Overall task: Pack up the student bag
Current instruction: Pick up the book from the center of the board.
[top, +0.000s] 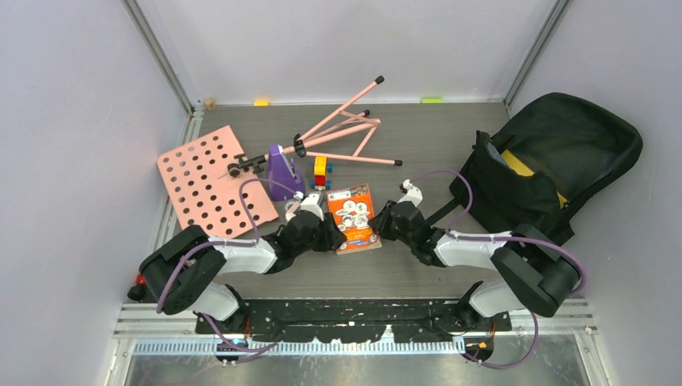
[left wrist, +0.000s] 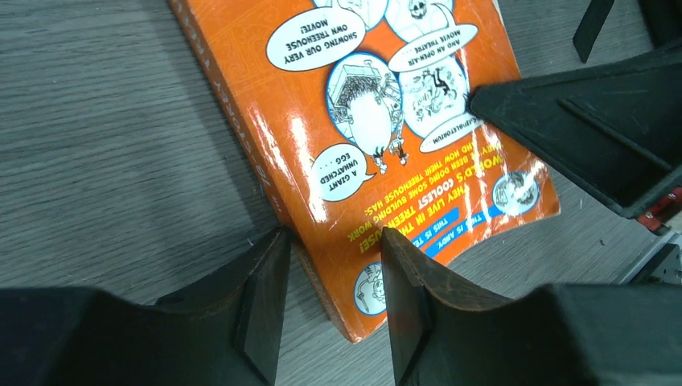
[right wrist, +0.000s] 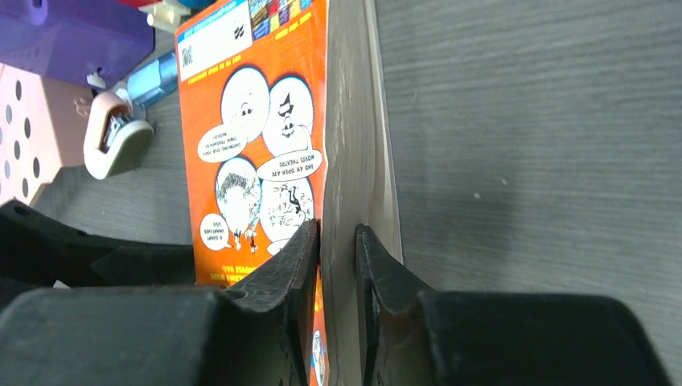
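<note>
An orange book (top: 352,215) with cartoon speech bubbles lies on the table between my two arms. My right gripper (right wrist: 338,229) is shut on the book's (right wrist: 257,121) page edge, one finger on the cover and the other under the pages. My left gripper (left wrist: 331,237) is open and straddles the near spine corner of the book (left wrist: 386,145), with a gap on both sides. The student bag (top: 555,161), a big black backpack, lies open at the right rear with something yellow inside.
A pink pegboard (top: 205,181) lies at the left. A pink folding stand (top: 338,129) and a purple object (top: 281,169) sit behind the book, beside a small yellow-and-red toy (top: 321,169). A white tape dispenser (right wrist: 112,137) lies near the book's far left corner.
</note>
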You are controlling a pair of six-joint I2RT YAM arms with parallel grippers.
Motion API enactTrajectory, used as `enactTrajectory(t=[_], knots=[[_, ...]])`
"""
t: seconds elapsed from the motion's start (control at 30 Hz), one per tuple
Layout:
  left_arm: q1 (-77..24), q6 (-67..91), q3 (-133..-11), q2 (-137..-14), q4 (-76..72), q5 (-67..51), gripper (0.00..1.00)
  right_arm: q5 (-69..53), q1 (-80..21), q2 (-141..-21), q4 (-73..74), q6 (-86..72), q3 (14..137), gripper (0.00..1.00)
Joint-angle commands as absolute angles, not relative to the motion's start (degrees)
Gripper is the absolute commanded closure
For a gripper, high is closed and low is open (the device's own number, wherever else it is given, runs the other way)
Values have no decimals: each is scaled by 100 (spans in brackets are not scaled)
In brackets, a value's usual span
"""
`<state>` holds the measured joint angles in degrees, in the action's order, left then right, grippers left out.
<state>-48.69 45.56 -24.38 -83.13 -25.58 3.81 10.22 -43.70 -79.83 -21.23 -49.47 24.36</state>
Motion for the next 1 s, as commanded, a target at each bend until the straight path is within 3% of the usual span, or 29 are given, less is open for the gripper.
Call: enactTrajectory(t=[0.0,0.27,0.33,0.37,0.4,0.5,0.7,0.8,0.97], knots=[[-5173,4974,-2485,-8634,-3858,-1128,56,-1251,-4856,-8663,-3293,-5256,2446,75],[-5168,4805,-2517,-8456,-3642,-963,56,-1398,-4869,-8952,-3439,-5234,2558,71],[-5168,4703,-2558,-8378,-3471,-889,56,-1389,-4869,-8830,-3368,-5226,2560,79],[-5168,4656,-2584,-8343,-3376,-861,56,-1358,-4869,-8770,-3296,-5226,2559,91],[-5168,4609,-2609,-8303,-3287,-846,55,-1329,-4869,-8611,-3252,-5237,2543,95],[-5168,4511,-2678,-8126,-3122,-822,46,-938,-4869,-8074,-2919,-5282,2442,99],[-5161,3830,-2974,-7225,-1702,-314,16,560,-4869,-5840,-1350,-5159,2207,100],[-5143,3505,-3122,-6683,-1099,-100,8,1219,-4869,-4586,-322,-4885,2344,100],[-5059,3602,-3224,-5940,-1059,-313,0,1758,-4861,-3534,687,-4568,2782,100]])
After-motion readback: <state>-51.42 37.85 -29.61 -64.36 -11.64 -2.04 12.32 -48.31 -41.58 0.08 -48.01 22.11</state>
